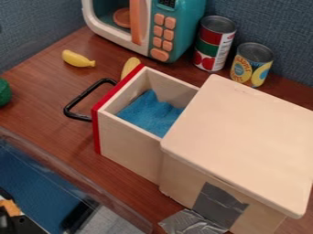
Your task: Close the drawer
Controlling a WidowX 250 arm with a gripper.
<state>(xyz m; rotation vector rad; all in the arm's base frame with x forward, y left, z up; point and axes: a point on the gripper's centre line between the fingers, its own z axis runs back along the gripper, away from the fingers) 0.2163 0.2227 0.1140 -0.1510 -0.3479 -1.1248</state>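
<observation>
One drawer (pixel 128 144) juts open from its wooden box (pixel 245 132).

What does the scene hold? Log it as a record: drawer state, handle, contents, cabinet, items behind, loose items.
drawer: wooden drawer with red front, pulled out, not closed
handle: black pull handle on the red front
contents: rumpled blue cloth
cabinet: wooden cabinet, gray tape on its side
behind: toy microwave; red-and-green labeled can beside a yellow-labeled can
loose: toy banana; yellow object partly behind the drawer front; green object at the left edge, cut off
</observation>
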